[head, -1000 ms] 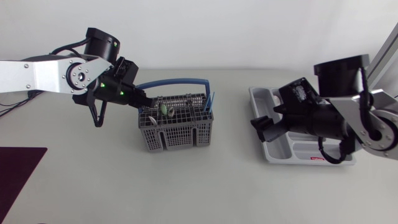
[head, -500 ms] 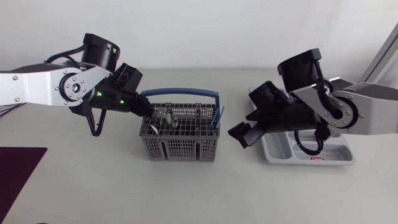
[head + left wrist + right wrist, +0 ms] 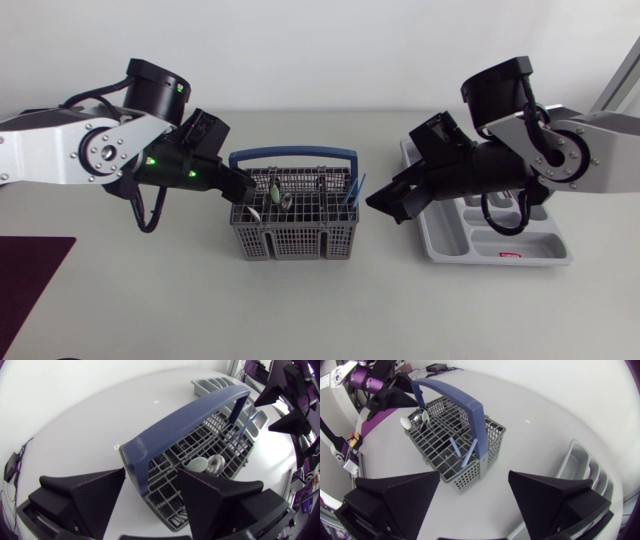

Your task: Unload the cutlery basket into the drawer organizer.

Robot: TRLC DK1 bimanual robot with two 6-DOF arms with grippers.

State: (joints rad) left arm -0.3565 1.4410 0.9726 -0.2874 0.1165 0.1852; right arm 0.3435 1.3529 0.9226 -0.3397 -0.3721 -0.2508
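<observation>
Table, both arms in.

- Cutlery basket [image 3: 295,225]: grey mesh, upright, open side up. It stands about mid-table, nearer the far edge than the near one. Its long axis runs parallel to the far edge.
- Blue handle [image 3: 293,157]: arches end to end along the same long axis.
- Basket contents, end toward the left arm: spoons [image 3: 207,464] stand handle-down with bowls up, close together.
- Basket contents, end toward the right arm: two thin blue utensils [image 3: 462,452] stand in one compartment. They lean without crossing beside the foot of the handle.
- Drawer organizer [image 3: 490,240]: grey tray by the table's right edge, well apart from the basket. Its long axis runs from the far edge toward the near edge, and the dividers follow that line. The right arm covers much of it, so I cannot tell what lies in the compartments.
- Left gripper [image 3: 240,188]: at the basket's left end, over the rim. Its fingers [image 3: 85,497] are spread wide, one to either side of the handle's foot, with nothing pinched.
- Right gripper [image 3: 385,205]: between basket and organizer, pointing at the basket's right end, just beside it but apart. Jaws wide apart, holding nothing.
</observation>
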